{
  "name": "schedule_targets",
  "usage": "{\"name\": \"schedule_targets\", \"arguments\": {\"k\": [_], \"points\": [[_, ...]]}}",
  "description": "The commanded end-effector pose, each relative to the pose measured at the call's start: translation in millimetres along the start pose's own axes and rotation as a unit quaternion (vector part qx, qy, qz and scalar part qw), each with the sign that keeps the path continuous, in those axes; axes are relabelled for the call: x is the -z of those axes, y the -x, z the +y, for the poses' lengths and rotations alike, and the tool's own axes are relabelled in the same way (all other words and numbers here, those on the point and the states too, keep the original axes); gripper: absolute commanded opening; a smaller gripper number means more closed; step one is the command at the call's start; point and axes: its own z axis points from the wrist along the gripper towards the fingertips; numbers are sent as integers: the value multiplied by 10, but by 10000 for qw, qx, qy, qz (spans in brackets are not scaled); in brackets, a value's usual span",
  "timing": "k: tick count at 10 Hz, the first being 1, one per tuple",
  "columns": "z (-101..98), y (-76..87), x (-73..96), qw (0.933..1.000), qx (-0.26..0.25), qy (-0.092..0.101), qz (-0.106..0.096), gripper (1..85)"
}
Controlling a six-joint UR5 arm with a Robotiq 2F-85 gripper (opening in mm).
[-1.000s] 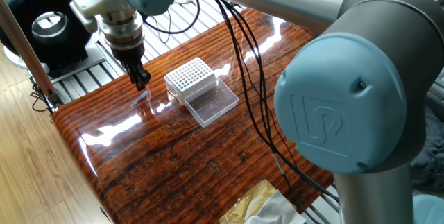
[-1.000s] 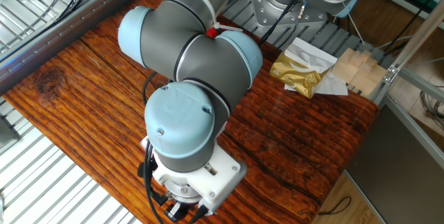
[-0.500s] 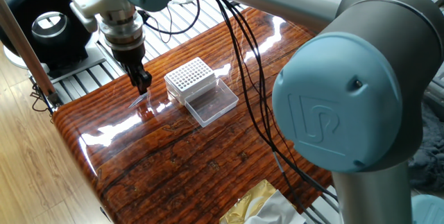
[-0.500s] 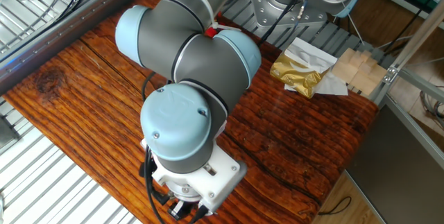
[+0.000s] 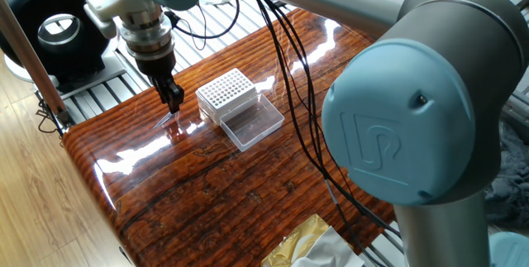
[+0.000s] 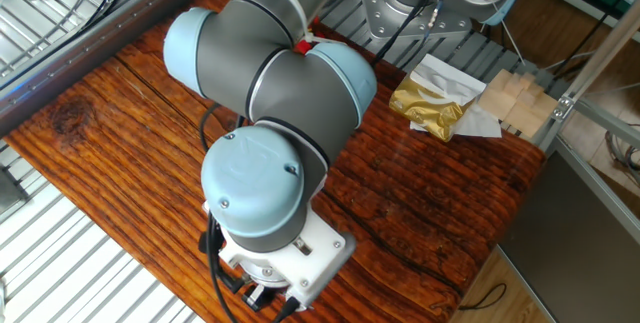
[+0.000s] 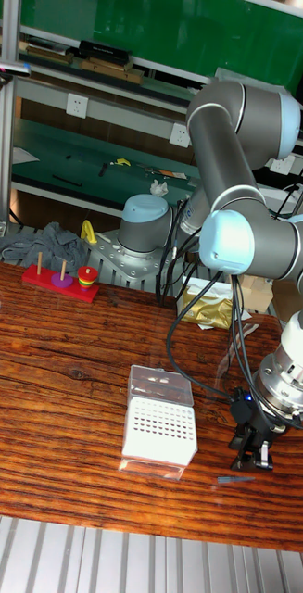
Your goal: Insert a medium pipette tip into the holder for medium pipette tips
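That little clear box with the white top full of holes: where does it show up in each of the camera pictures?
One fixed view: the holder sits upper middle on the table, lid open toward the lower right.
The other fixed view: not visible; the arm blocks that area.
Tall fixed view: the holder is lower middle, left of the gripper.
Shared landmark: the gold bag.

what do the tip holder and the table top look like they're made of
The holder for medium pipette tips looks like plastic: a matte white top grid of small holes on a clear, see-through body, with a clear hinged lid lying open beside it; the wood shows through the lid. The table looks like reddish-brown wood with strong grain under a glossy finish, judging by its bright reflections; it could also be a veneer.
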Motion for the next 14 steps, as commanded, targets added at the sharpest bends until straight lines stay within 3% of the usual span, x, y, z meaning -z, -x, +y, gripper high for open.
{"name": "schedule_targets", "arguments": {"k": [1,4,9,14], "points": [[-45,-28,-11,10000,-48,-41,39,377],[-166,-56,-105,9998,-44,-145,118,377],[-154,65,-123,9996,-212,-168,90,387],[-236,73,-203,9996,-148,-219,58,387]]}}
